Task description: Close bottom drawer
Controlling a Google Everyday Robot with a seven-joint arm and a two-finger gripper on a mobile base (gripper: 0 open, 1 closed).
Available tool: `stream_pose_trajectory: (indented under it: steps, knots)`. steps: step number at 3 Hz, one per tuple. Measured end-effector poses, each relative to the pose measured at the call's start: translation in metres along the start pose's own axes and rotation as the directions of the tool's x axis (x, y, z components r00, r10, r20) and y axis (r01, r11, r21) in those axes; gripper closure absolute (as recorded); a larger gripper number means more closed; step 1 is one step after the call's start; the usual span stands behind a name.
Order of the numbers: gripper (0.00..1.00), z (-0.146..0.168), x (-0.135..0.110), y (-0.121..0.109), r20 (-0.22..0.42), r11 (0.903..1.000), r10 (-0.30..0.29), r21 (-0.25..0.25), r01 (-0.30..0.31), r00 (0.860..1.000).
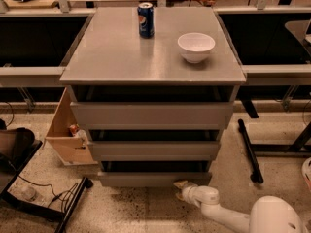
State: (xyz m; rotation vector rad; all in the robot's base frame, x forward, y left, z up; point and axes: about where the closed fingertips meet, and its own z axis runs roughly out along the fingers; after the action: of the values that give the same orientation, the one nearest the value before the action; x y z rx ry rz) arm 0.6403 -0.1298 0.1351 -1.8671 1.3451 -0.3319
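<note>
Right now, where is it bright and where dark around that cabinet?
Camera view: soft glare on the cabinet top near the can and bowl; deep shadow above each drawer front, including the bottom drawer; the gripper, by that drawer's lower right corner, is well lit.
</note>
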Motion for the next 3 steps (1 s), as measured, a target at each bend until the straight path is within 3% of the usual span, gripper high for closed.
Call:
stream_pose_trajectory:
  steps: [1,2,3]
  knots:
    - [0.0,0.0,0.0,0.0,0.0,1.0,0.0,0.0,0.0,1.0]
    - [0.0,0.0,0.0,0.0,0.0,1.0,0.0,0.0,0.0,1.0]
    - [0.14,0.0,-0.0001,0.0,0.0,1.0,0.0,0.0,0.0,1.0]
